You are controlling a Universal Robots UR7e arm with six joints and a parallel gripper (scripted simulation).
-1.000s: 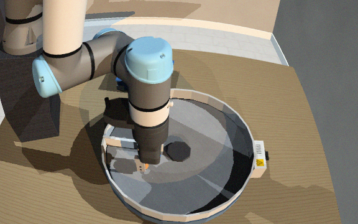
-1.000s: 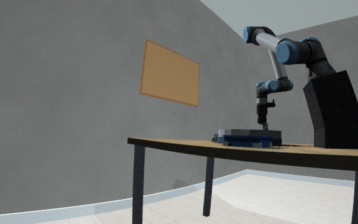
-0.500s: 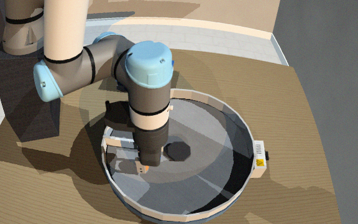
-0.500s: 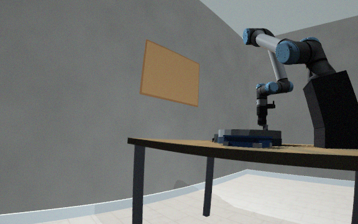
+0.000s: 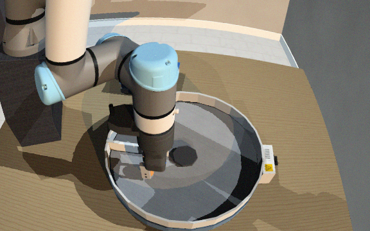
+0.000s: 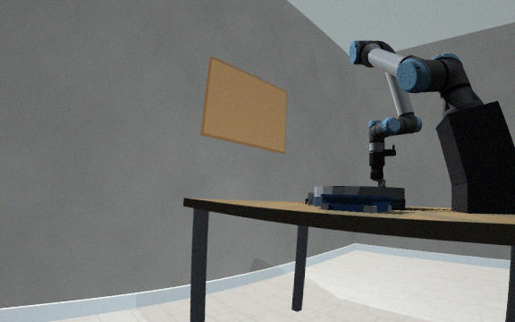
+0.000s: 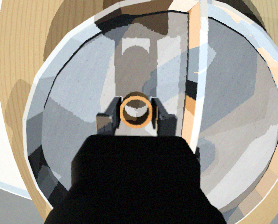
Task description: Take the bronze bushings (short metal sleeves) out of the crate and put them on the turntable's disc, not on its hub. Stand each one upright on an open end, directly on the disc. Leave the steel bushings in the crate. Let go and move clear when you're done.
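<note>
My gripper points straight down over the left part of the turntable's grey disc. It is shut on a bronze bushing, which shows in the wrist view as an orange ring seen end-on, held upright between the fingers. In the top view only an orange edge of the bushing shows under the fingers, close above the disc. The dark octagonal hub lies just right of the gripper. In the exterior view the gripper hangs just above the turntable. The crate is mostly hidden behind the arm.
A raised pale rim rings the disc. A pale upright wall crosses the turntable's left side. A white box with barcode and warning label sits on the rim's right. The robot's dark pedestal stands at the back left.
</note>
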